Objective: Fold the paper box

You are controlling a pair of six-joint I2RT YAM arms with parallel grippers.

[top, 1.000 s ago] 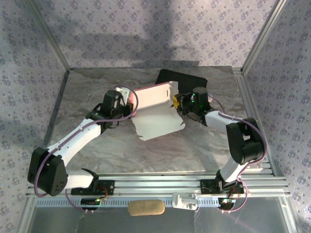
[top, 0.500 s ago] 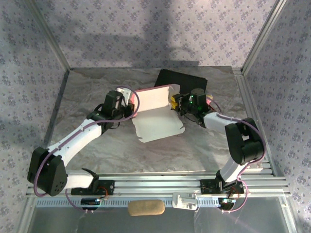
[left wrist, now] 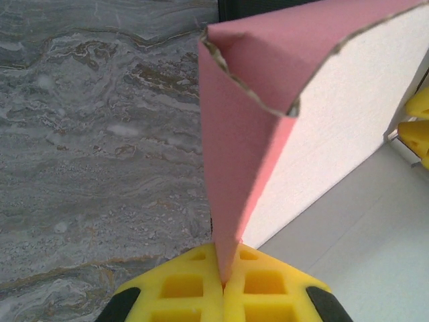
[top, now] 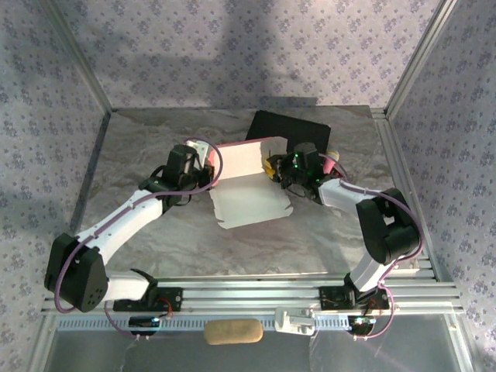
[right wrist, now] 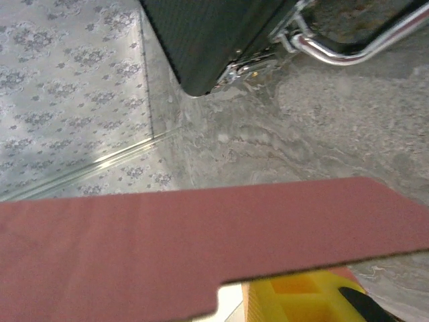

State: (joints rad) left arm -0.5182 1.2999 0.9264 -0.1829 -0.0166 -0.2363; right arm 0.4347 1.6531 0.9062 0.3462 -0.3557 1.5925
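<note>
Notes off my feed. Both arms are built alike: white tubular links, black joint housings, black base blocks.

The left arm [top: 124, 221] has a thin purple cable running along its white link and arching over the wrist. There is a blocky black shoulder housing low down.

The right arm [top: 385, 229] has a bulky black elbow and the same purple cable. I see a small green light glowing at the wrist.

The left gripper [left wrist: 223, 285] has bright yellow jaws moulded with square pockets, and black backing at the outer corners.

The right gripper [top: 272, 165] shows the same yellow.
</note>
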